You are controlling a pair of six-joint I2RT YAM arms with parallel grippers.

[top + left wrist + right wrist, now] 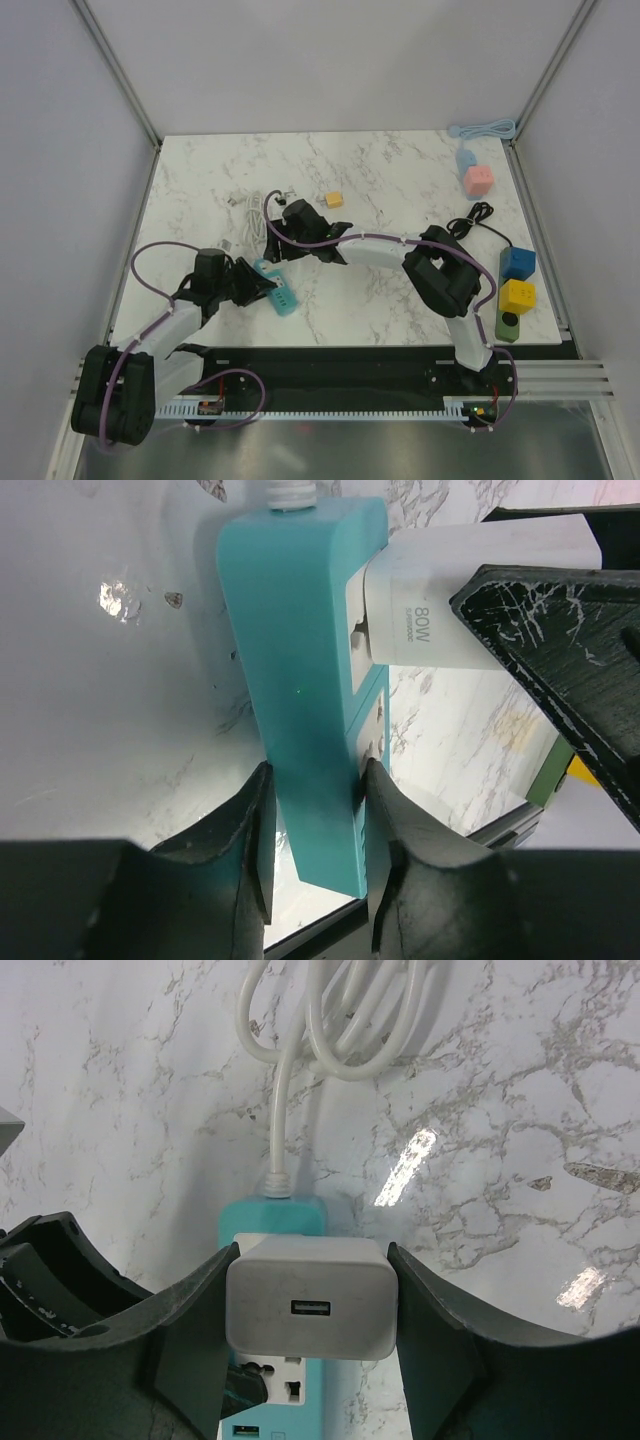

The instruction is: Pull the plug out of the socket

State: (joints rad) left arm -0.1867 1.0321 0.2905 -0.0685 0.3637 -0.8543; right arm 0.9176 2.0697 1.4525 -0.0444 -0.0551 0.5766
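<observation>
Left gripper [315, 815] pinches the teal socket strip [300, 680] and right gripper [310, 1258] clamps the white plug [310, 1310], both toward the worktop's [400, 180] near-left corner. Danger: the left hold is around the strip's middle, but a hard pull could twist it free.

One camera above and behind my arms [170, 330] looks down over the whole counter [380, 300]. Both wrist cameras sit close, sharing the power strip [300, 680] and charger [440, 610].
</observation>
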